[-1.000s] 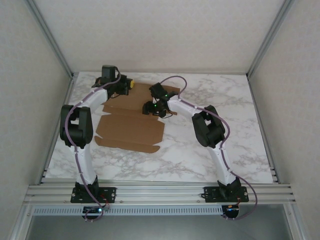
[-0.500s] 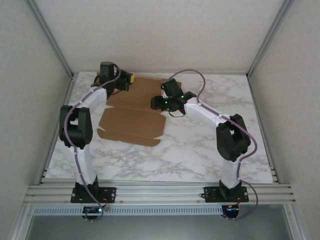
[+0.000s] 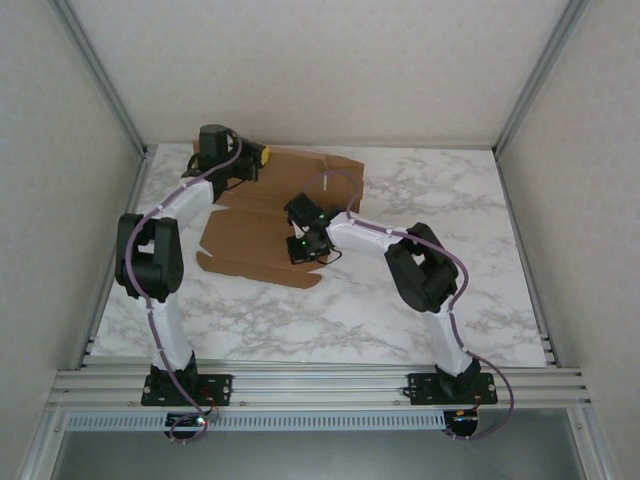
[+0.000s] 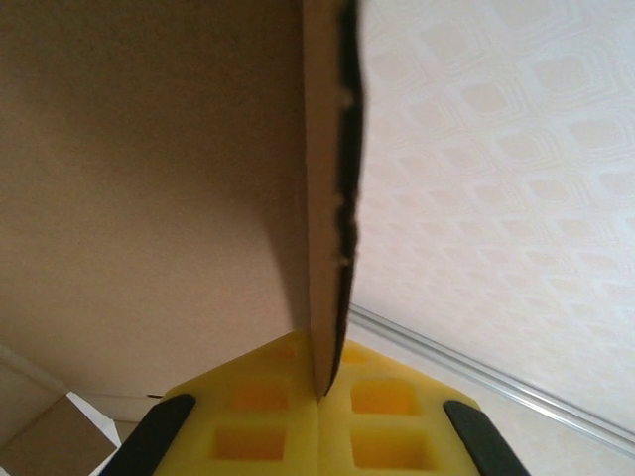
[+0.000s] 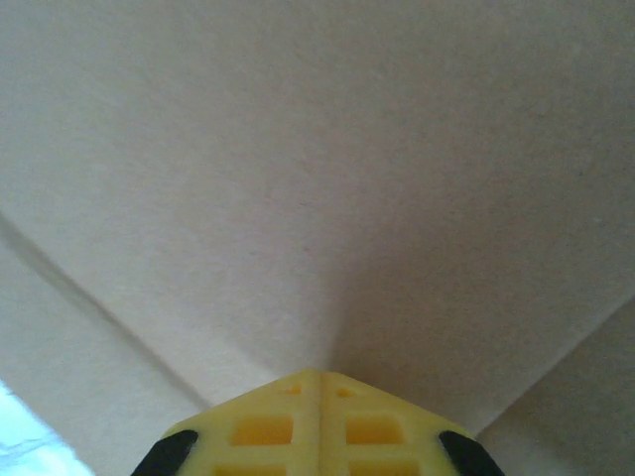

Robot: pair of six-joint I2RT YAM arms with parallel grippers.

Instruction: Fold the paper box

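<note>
The paper box (image 3: pixel 250 235) is a flat brown cardboard sheet with flaps, lying at the back left of the marble table. My left gripper (image 3: pixel 262 156) is at its far left edge, shut on the cardboard. In the left wrist view the cardboard edge (image 4: pixel 327 198) stands up between the yellow fingers (image 4: pixel 258 416) of that gripper (image 4: pixel 322 392). My right gripper (image 3: pixel 305 250) points down onto the right part of the sheet's near panel. In the right wrist view the gripper (image 5: pixel 319 375) is shut with nothing between its fingers, and its tips touch the cardboard (image 5: pixel 317 178) next to a crease.
The marble table (image 3: pixel 440 200) has free room to the right of the box and in front of it. Patterned walls with aluminium posts (image 3: pixel 105 80) close in the sides and back. A metal rail (image 3: pixel 320 385) runs along the near edge.
My right gripper has come forward from near the middle fold to the right part of the sheet's near panel and has shut. The left gripper has kept its hold on the far edge.
</note>
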